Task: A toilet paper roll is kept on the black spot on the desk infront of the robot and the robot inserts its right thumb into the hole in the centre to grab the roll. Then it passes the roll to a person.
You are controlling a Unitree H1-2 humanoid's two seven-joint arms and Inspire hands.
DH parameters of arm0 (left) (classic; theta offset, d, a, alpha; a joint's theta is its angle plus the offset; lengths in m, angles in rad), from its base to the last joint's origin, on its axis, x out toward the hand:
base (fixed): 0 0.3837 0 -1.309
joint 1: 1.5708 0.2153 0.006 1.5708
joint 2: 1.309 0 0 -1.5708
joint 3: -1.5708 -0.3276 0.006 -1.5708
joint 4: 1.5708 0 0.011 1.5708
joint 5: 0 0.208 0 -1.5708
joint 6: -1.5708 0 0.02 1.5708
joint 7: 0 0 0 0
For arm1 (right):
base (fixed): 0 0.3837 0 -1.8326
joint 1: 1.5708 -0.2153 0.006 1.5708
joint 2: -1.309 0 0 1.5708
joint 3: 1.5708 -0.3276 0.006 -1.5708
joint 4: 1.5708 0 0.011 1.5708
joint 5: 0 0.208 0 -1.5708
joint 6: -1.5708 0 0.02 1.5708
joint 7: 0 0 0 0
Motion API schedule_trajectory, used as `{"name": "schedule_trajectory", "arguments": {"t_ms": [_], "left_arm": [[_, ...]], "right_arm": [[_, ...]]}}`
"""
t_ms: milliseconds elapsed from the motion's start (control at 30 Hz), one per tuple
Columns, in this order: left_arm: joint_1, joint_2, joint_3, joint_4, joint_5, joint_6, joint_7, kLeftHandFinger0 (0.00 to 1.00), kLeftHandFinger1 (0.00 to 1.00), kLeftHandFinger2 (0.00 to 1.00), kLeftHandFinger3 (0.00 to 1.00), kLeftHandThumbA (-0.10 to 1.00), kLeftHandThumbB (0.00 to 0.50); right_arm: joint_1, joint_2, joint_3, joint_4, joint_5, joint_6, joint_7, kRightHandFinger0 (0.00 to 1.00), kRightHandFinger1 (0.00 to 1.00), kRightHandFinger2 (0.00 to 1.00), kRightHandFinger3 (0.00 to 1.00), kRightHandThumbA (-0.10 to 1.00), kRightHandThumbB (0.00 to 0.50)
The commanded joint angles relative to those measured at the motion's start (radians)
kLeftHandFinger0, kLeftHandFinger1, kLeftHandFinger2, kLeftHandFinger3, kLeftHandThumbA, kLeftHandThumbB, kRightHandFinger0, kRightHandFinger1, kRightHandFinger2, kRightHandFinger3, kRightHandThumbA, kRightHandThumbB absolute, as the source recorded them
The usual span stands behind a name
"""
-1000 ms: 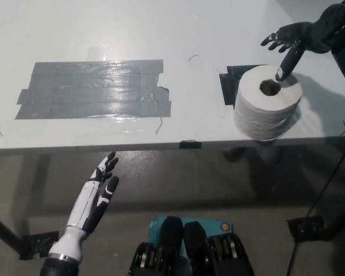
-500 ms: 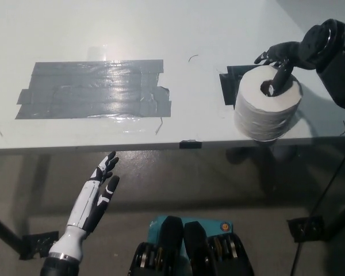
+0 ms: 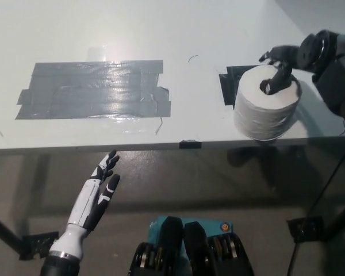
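A fat white toilet paper roll (image 3: 267, 109) stands upright on its flat end near the desk's front edge, hole facing up. It sits on a black spot (image 3: 233, 80), most of which it covers, leaving the far-left corner showing.

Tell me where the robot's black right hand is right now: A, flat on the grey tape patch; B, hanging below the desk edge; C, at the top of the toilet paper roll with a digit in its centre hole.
C: the right hand sits over the toilet paper roll, one digit reaching into its centre hole.
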Motion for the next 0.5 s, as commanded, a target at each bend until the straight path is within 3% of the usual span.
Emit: {"name": "schedule_trajectory", "arguments": {"t_ms": [0,67,133,167,200,233,267,333,367,400,433,467], "left_arm": [[-0.023,0.007,-0.001,-0.024,-0.010,-0.020,-0.008,1.00,1.00,1.00,1.00,1.00,0.137],[-0.024,0.007,-0.002,-0.024,-0.010,-0.017,-0.010,1.00,1.00,1.00,1.00,1.00,0.134],[-0.024,0.007,-0.002,-0.026,-0.013,-0.014,-0.011,1.00,1.00,1.00,1.00,1.00,0.136],[-0.024,0.008,-0.002,-0.026,-0.014,-0.012,-0.013,1.00,1.00,1.00,1.00,1.00,0.135],[-0.024,0.008,-0.002,-0.026,-0.013,-0.011,-0.013,1.00,1.00,1.00,1.00,1.00,0.136],[-0.024,0.008,-0.002,-0.026,-0.012,-0.011,-0.012,1.00,1.00,1.00,1.00,1.00,0.138],[-0.024,0.008,-0.002,-0.025,-0.011,-0.012,-0.011,1.00,1.00,1.00,1.00,1.00,0.138],[-0.024,0.008,-0.002,-0.026,-0.011,-0.010,-0.012,1.00,1.00,1.00,1.00,1.00,0.136],[-0.027,0.008,-0.002,-0.024,-0.011,-0.013,-0.010,1.00,1.00,1.00,1.00,1.00,0.137],[-0.030,0.008,-0.001,-0.024,-0.012,-0.014,-0.010,1.00,1.00,1.00,1.00,1.00,0.138],[-0.031,0.008,-0.001,-0.024,-0.013,-0.014,-0.011,1.00,1.00,1.00,1.00,1.00,0.140],[-0.032,0.008,-0.001,-0.020,-0.015,-0.020,-0.011,1.00,1.00,1.00,1.00,1.00,0.139]], "right_arm": [[0.017,0.001,0.006,0.006,-0.033,-0.038,-0.143,0.17,0.48,0.78,0.67,-0.10,0.168],[0.036,0.004,-0.012,0.010,-0.014,-0.028,-0.151,0.19,0.48,0.76,0.92,-0.10,0.145],[0.051,0.003,-0.022,0.016,-0.003,-0.039,-0.157,0.21,0.53,0.76,0.90,-0.10,0.113],[0.059,0.004,-0.028,0.021,0.004,-0.045,-0.163,0.16,0.49,0.72,0.80,-0.10,0.110],[0.063,0.004,-0.034,0.023,0.009,-0.046,-0.167,0.10,0.44,0.67,0.80,-0.10,0.115],[0.072,0.005,-0.050,0.023,0.023,-0.047,-0.173,0.06,0.37,0.61,1.00,-0.10,0.156],[0.080,0.004,-0.064,0.023,0.034,-0.048,-0.178,0.03,0.33,0.59,1.00,-0.10,0.146],[0.103,0.003,-0.106,0.025,0.061,-0.046,-0.190,0.00,0.32,0.61,1.00,-0.10,0.181],[0.109,0.003,-0.127,0.029,0.074,-0.038,-0.197,0.00,0.32,0.63,0.76,-0.10,0.204],[0.114,0.001,-0.140,0.032,0.080,-0.038,-0.201,0.00,0.36,0.71,0.66,-0.10,0.206],[0.119,0.000,-0.156,0.032,0.085,-0.043,-0.202,0.01,0.45,0.86,0.46,-0.10,0.208],[0.136,-0.005,-0.199,0.031,0.121,-0.058,-0.203,0.03,0.51,0.92,0.37,-0.10,0.199]]}}
